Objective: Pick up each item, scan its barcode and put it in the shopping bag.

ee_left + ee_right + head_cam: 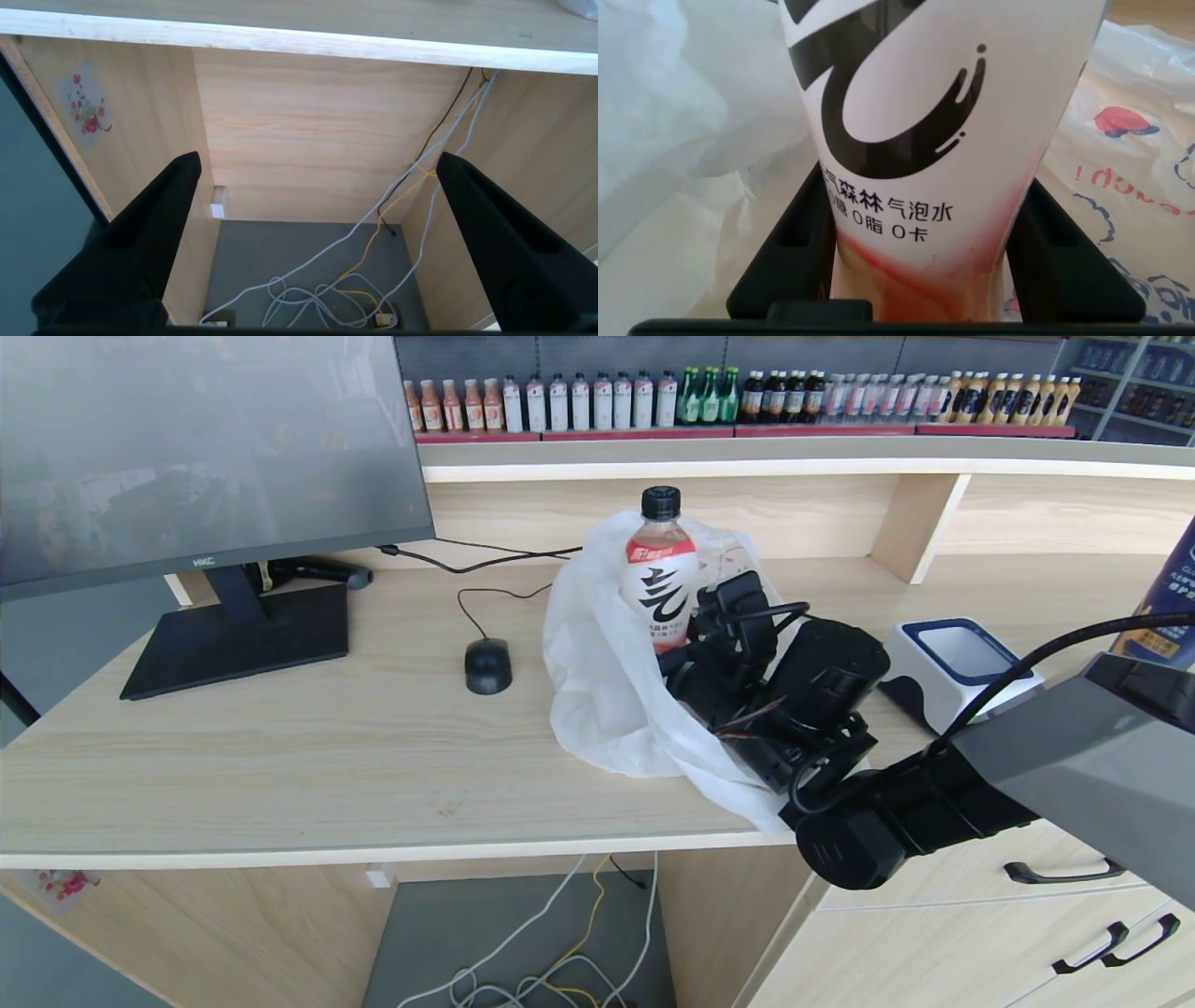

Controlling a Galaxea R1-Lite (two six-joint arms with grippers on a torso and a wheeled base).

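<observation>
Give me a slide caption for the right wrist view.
The right pincer holds the bottle, white shopping bag behind it.

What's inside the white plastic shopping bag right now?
Inside the white plastic shopping bag: a black-capped plastic drink bottle, upright, gripped by the right gripper, cap above the rim, and a white printed packet beside it. The bag's bottom is hidden by film and gripper.
</observation>
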